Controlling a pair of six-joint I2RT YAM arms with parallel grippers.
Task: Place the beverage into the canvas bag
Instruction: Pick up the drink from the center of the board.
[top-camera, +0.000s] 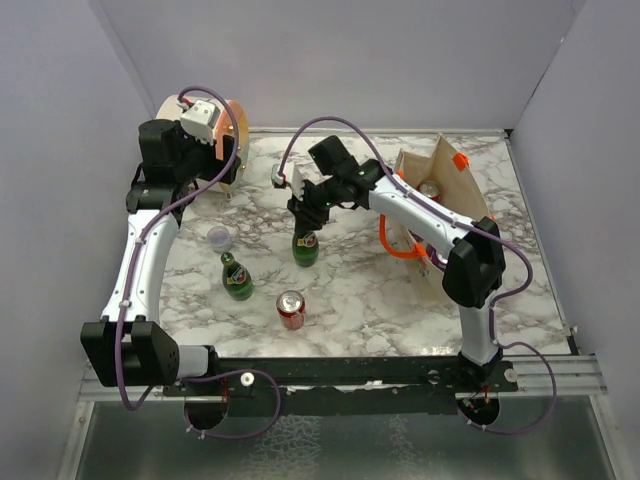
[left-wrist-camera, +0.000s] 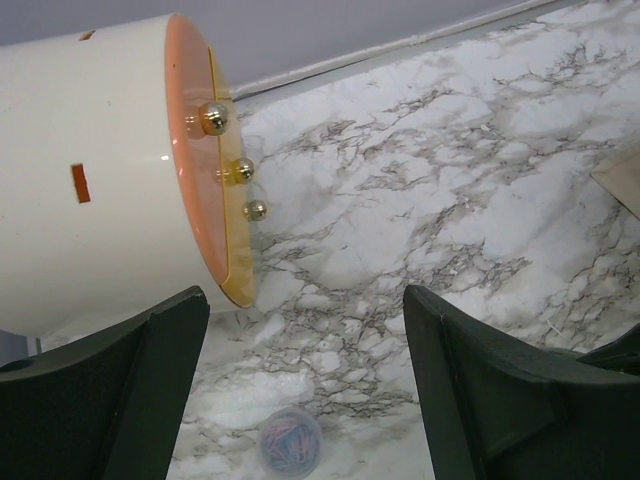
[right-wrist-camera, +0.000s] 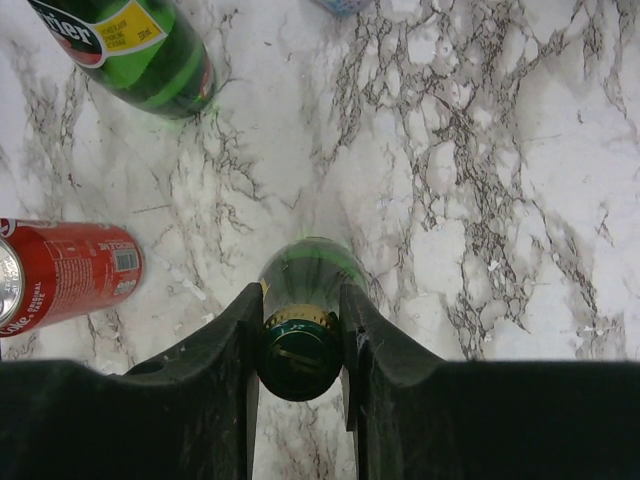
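right claw (right-wrist-camera: 300, 312) clamped on upright green bottle (right-wrist-camera: 310, 265) neck, left claw (left-wrist-camera: 300, 300) spread apart beside white round case (left-wrist-camera: 90, 180), canvas bag (top-camera: 447, 185) on desk (top-camera: 370, 290) right side

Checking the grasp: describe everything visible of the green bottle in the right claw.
The green glass bottle stands upright on the white marble tabletop, with a gold band round its neck and a coloured label on its body. The right claw grips its neck from both sides. The red can and second green bottle stand apart.

White round case (left-wrist-camera: 100, 230) lies tipped near a small tub (left-wrist-camera: 290, 442).
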